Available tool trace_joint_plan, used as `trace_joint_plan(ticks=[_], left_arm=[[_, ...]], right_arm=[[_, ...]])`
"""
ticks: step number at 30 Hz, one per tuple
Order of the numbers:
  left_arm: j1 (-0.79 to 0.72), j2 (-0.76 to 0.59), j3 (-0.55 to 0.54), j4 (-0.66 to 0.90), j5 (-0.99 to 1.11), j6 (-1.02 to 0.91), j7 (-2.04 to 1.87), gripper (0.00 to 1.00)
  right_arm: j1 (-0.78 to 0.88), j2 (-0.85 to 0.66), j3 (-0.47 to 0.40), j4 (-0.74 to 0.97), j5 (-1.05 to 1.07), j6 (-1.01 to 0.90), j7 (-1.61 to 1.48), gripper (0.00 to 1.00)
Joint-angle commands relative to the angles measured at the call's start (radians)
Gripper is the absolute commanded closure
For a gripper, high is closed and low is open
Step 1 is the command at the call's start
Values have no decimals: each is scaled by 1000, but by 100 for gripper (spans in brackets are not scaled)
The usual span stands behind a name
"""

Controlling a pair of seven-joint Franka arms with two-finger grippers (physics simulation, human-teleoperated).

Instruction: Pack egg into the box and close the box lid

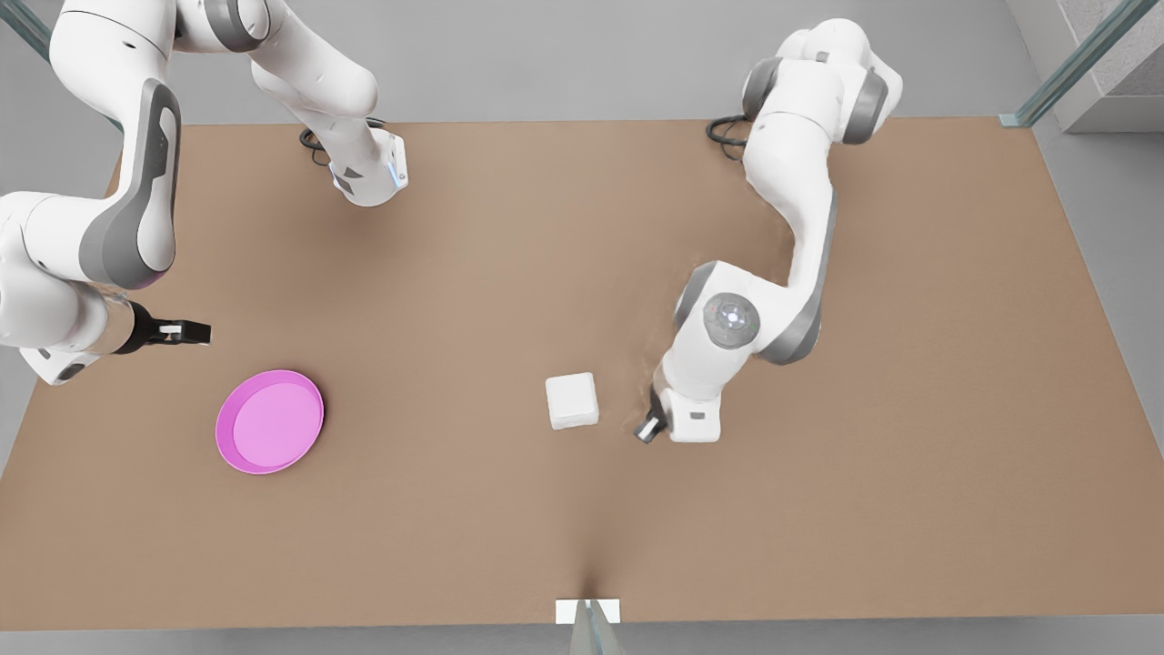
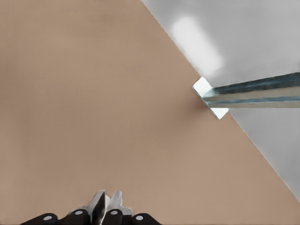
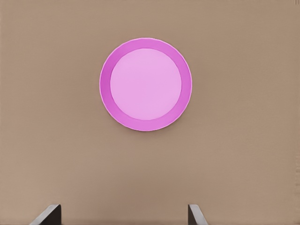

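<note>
The small white box (image 1: 572,400) sits mid-table, its lid (image 1: 571,396) shut (smooth outside up).

Left end effector (image 1: 647,429) pinched closed; right end effector (image 1: 186,333) spread wide.

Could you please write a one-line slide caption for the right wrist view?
Right tool, open, above the brown table, facing the bare pink plate.

Bright, even light; faint soft shadows; a patch of glare on the floor.
</note>
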Motion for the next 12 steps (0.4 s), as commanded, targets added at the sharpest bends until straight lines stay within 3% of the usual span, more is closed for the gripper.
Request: trace_joint_plan(ticks=[1, 2, 3, 4, 5, 7, 12], left_arm=[[143, -9, 12, 37, 13, -536, 1002, 0], [146, -12, 39, 35, 120, -565, 1278, 0], [140, -108, 103, 35, 149, -634, 1414, 0], [145, -228, 97, 34, 208, -704, 1421, 0], [154, -362, 80, -30, 226, -701, 1418, 0], [223, -552, -72, -291, 346, -559, 1424, 0], [237, -563, -81, -328, 346, -537, 1452, 0]], right_arm=[[1, -1, 0, 1, 0, -1, -40, 0], [4, -1, 0, 1, -2, -1, -40, 0], [5, -1, 0, 2, -2, -1, -40, 0], [5, -1, 0, 2, -20, -1, -44, 0], [5, -1, 0, 2, -28, -1, -46, 0], [2, -1, 0, 1, -46, -1, -46, 0], [41, -1, 5, 48, -56, -1, -49, 0]])
